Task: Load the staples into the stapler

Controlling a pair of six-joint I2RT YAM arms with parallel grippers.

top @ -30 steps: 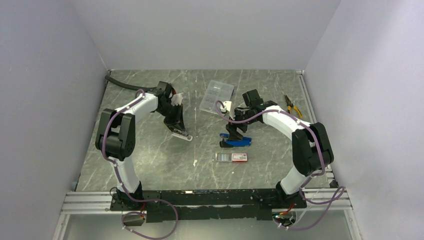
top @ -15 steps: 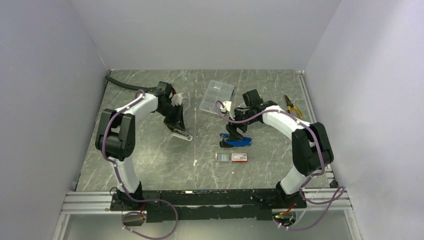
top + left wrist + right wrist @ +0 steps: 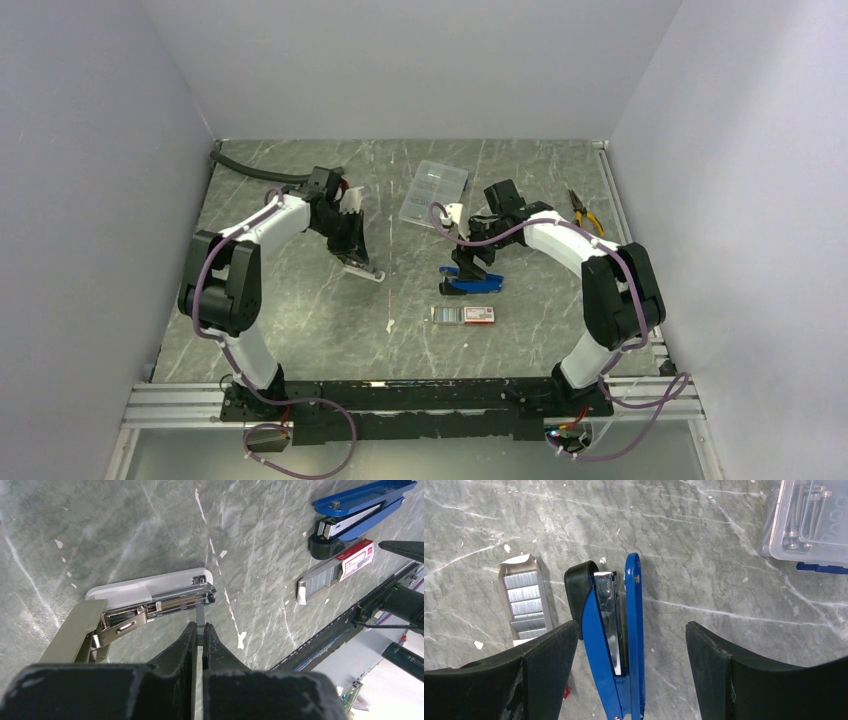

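Left gripper (image 3: 358,262) (image 3: 198,630), at the left of the table (image 3: 300,330): jaws closed, pinching a thin grey strip of staples (image 3: 200,617) edge-on between the fingertips. The strip's far end meets the front of the metal magazine of the white stapler (image 3: 366,273) (image 3: 150,592). That stapler lies on the table just beside the gripper, hinged open, its olive-beige top swung clear of the chrome channel.

Centre, far side: a clear compartment case (image 3: 434,192) (image 3: 809,520) of small metal parts lies flat on the table.

Centre, near side: a small white box with a red end (image 3: 463,314) (image 3: 335,570) lies flat. Its dark grey tray is drawn partly out and shows further rows of silvery staples (image 3: 526,605).

Right of centre: a blue stapler (image 3: 475,283) (image 3: 616,640) with a black end lies open, just beyond the box and apart from it. The right gripper (image 3: 468,268) (image 3: 631,630) hangs over it with jaws spread wide, one finger on either side of the stapler. Neither finger touches the stapler, and the gripper holds nothing.

Far right: pliers (image 3: 585,212) with yellow handles lie near the table edge, well apart from the rest.
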